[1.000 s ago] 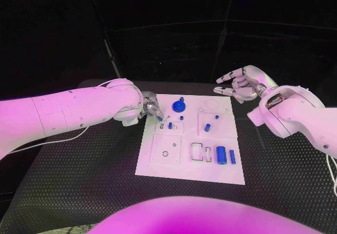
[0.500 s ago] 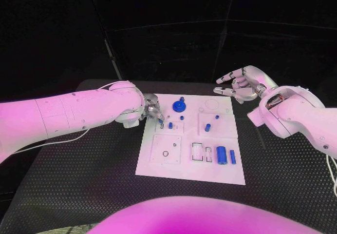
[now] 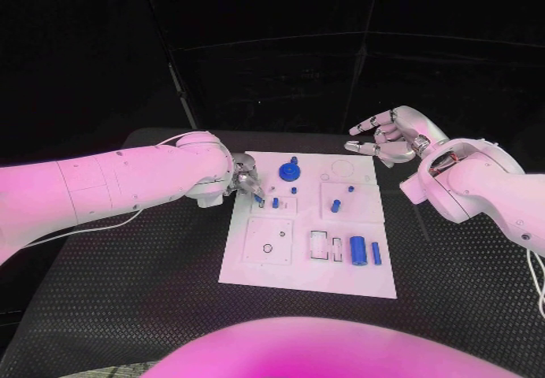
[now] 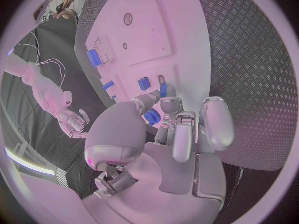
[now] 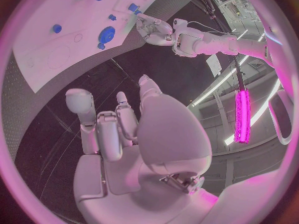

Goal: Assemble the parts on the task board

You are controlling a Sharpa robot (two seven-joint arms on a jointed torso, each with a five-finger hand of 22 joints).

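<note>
We start at our left robot hand [image 3: 244, 183], left of centre in the head view, poised over the upper left corner of the task board [image 3: 268, 272]. Its fingertips [image 4: 167, 102] hold a small blue peg [image 3: 275, 202] beside its still-empty slot in a flat block near that corner. In the left wrist view the fingers crowd round the peg. We judge the hand is there to seat that peg, since it comes at it from above with the fingers drawn together.

Our right robot hand [image 3: 386, 135] hangs in the upper right of the head view, above the worktop [image 3: 136, 291] and just past the board's far right corner. Its fingers are spread and it holds nothing; it seems parked there to leave the board free for the other hand.

Outward from the left hand, the board lies in the middle of the frame with the parts spread over it. A blue knob on a round base [image 3: 290, 168] stands near the top, just right of the left hand. A short blue cylinder [image 3: 336, 206] stands right of centre. In the lower right part of the board, a thick blue cylinder [image 3: 357, 250] and a thinner blue pin [image 3: 376, 253] lie side by side, apart from the hands.
</note>
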